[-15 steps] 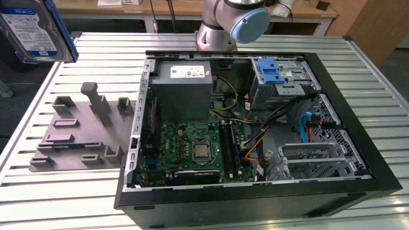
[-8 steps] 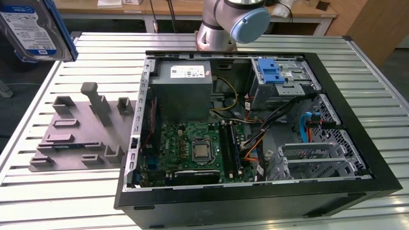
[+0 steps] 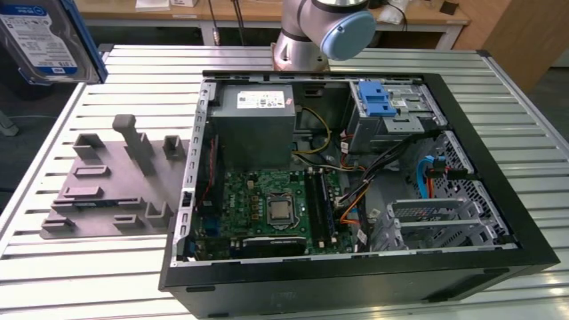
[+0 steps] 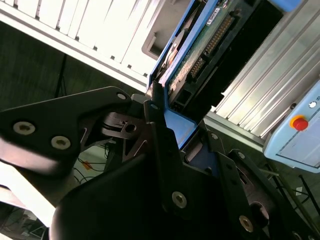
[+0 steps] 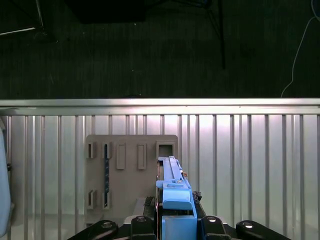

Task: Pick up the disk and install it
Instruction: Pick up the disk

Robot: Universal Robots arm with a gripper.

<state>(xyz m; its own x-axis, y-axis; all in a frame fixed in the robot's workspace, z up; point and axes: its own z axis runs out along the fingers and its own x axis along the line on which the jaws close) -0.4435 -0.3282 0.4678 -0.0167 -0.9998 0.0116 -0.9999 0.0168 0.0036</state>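
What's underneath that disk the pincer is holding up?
In the first wrist view, a grey slotted holder lies below the disk, on the slatted table. The disk and pincer cover part of the holder, so that part cannot be seen.

The arm [image 3: 322, 30] stands upright at the far side of the exterior view, showing a grey joint housing with a blue end cap. In both wrist views the gripper [image 4: 172, 120] is clamped on the disk [image 4: 195, 60], with its black fingers [image 4: 159, 145] pressing the blue carrier frame from opposite sides. The bolted black finger linkages splay outward on either side of the grip.
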